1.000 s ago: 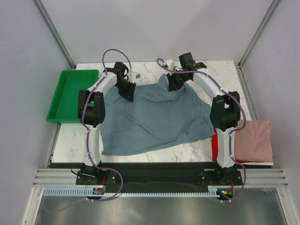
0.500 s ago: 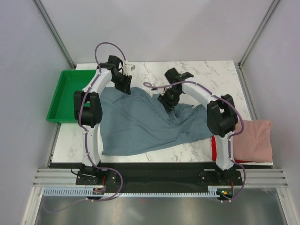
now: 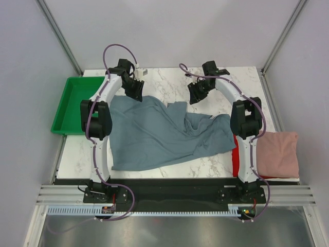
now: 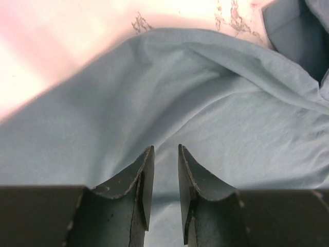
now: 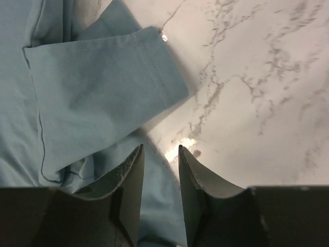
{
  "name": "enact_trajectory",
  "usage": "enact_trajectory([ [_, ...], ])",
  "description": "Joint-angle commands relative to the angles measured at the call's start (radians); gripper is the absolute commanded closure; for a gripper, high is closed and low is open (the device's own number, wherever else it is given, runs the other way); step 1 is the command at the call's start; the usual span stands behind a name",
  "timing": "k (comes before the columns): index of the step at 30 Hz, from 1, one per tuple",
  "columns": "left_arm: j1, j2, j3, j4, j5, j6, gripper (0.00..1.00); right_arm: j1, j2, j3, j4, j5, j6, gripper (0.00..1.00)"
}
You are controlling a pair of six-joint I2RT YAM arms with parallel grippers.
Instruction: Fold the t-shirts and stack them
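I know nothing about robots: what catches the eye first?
A blue-grey t-shirt lies rumpled across the marble table, with the left arm and the right arm curving round it from the near edge. A green tray sits at the table's left edge, and a folded pink shirt lies at the right, red cloth showing beside it.

Green tray [image 3: 77, 105] at marble table's [image 3: 159, 82] left edge.

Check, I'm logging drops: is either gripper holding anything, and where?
Right gripper: nothing, jaws open. Left gripper: at far edge of the blue-grey t-shirt; grip cannot be told.
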Motion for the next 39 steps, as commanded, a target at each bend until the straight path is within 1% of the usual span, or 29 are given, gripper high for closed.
enact_trajectory([
  [1,0.001,-0.067,0.040,-0.049,-0.029,0.030,0.67,-0.008,0.094,0.100,0.001,-0.155,0.032,0.60],
  [4,0.001,-0.065,0.035,-0.061,-0.043,0.037,0.67,-0.022,0.160,0.169,0.002,-0.190,0.065,0.61],
  [7,-0.003,-0.071,0.020,-0.067,-0.058,0.043,0.67,-0.032,0.196,0.198,0.002,-0.223,0.082,0.61],
  [11,-0.006,-0.073,0.000,-0.070,-0.077,0.061,0.67,-0.039,0.233,0.212,0.002,-0.272,0.103,0.60],
  [16,-0.021,-0.074,-0.017,-0.075,-0.112,0.089,0.67,-0.042,0.282,0.227,0.031,-0.377,0.194,0.59],
  [22,-0.026,-0.090,-0.034,-0.075,-0.124,0.092,0.67,-0.044,0.328,0.230,0.059,-0.434,0.250,0.58],
  [23,-0.024,-0.094,-0.035,-0.075,-0.126,0.092,0.67,-0.044,0.334,0.227,0.077,-0.440,0.267,0.63],
  [25,-0.024,-0.103,-0.031,-0.073,-0.141,0.093,0.67,-0.044,0.340,0.224,0.100,-0.450,0.289,0.76],
  [26,-0.024,-0.106,-0.023,-0.075,-0.161,0.093,0.67,-0.042,0.336,0.227,0.123,-0.437,0.299,0.86],
  [28,-0.021,-0.113,-0.012,-0.067,-0.193,0.096,0.67,-0.042,0.300,0.264,0.125,-0.396,0.283,0.94],
  [29,-0.013,-0.116,0.003,-0.058,-0.233,0.095,0.66,-0.045,0.279,0.281,0.125,-0.337,0.254,1.00],
  [30,-0.007,-0.114,0.011,-0.047,-0.258,0.089,0.64,-0.048,0.248,0.311,0.123,-0.309,0.232,1.00],
  [31,-0.001,-0.110,0.020,-0.021,-0.290,0.077,0.56,-0.051,0.187,0.328,0.125,-0.280,0.214,1.00],
  [32,0.004,-0.091,0.052,-0.009,-0.358,0.076,0.54,-0.055,0.156,0.344,0.126,-0.243,0.198,1.00],
  [34,0.023,-0.061,0.106,-0.007,-0.374,0.093,0.51,-0.071,0.074,0.376,0.131,-0.171,0.160,1.00],
  [35,0.031,-0.016,0.168,-0.010,-0.397,0.092,0.50,-0.077,0.049,0.382,0.136,-0.142,0.145,1.00],
  [36,0.045,0.008,0.205,-0.016,-0.408,0.081,0.50,-0.088,0.011,0.388,0.136,-0.081,0.116,1.00],
  [38,0.059,0.077,0.296,-0.047,-0.411,0.073,0.49,-0.102,-0.020,0.385,0.137,-0.039,0.080,1.00],
  [39,0.062,0.091,0.310,-0.046,-0.408,0.072,0.49,-0.104,-0.030,0.381,0.137,0.002,0.056,1.00],
])
